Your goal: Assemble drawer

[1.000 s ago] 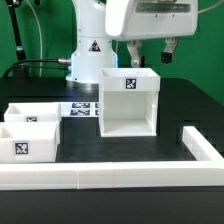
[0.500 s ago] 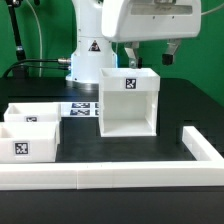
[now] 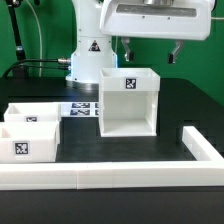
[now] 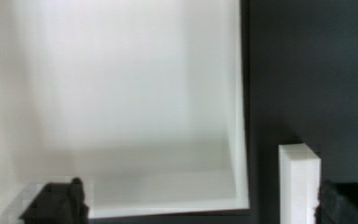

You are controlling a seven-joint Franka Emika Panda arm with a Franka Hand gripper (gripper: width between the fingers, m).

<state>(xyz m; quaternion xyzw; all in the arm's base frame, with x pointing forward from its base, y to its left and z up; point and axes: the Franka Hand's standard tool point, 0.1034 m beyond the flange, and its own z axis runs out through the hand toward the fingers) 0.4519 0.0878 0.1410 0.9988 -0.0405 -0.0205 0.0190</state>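
Alignment matters now: our gripper (image 3: 152, 50) hangs empty, fingers spread, over the drawer housing (image 3: 128, 108) standing upright, two trays (image 3: 38, 140) at the exterior view's left, and we should, if the blurry wrist view reads true, descend squarely astride one wall.

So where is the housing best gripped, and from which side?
Probably one thin side wall of the housing, at its top rim, coming straight down from above. Its open side faces up, so a wall can pass between the fingers of the open gripper that hangs over it.
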